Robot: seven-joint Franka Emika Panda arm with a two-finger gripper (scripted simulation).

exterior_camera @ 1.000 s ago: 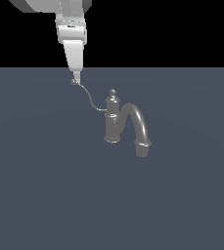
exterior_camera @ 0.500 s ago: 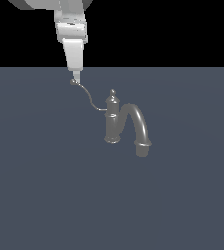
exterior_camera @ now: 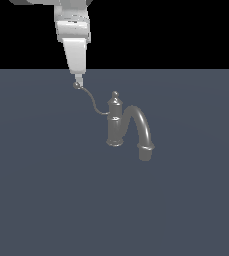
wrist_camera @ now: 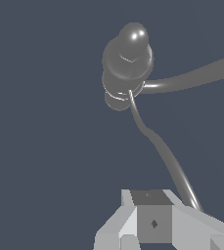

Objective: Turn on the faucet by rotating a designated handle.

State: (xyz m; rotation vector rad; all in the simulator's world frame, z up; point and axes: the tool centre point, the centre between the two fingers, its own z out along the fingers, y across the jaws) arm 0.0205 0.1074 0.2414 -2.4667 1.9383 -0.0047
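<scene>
I find nothing to read in either view: no words, labels, brand marks or numbers. The faucet is bare grey metal, and its handle carries no lettering. My hand is plain white and grey; the only mark on it is a small dark diamond on a grey block, low in the wrist frame, and it is not a letter or a digit. The desk is a flat, unmarked slate blue, and the black band along the top of the exterior frame holds no text.
</scene>
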